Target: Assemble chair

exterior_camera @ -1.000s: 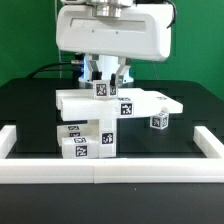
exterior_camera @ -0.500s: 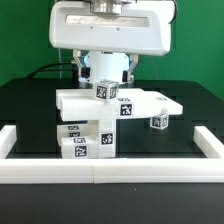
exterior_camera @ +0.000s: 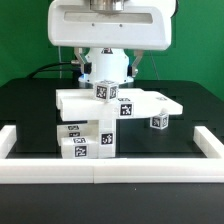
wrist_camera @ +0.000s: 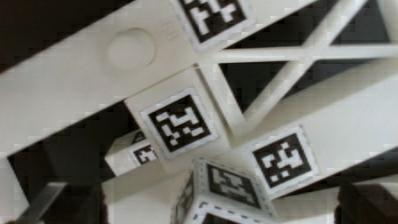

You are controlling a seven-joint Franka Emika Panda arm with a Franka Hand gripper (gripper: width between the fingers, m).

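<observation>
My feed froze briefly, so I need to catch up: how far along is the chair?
Not done yet: the flat slab rests on the stacked notched bars, with one small cube on top of it. In hand: nothing; the gripper stands open over that cube. Left: a second small cube sits on the table by the slab's end on the exterior view's right, seemingly unattached.

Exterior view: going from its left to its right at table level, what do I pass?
Left border rail → stacked tagged blocks → small tagged cube → right border rail.
</observation>
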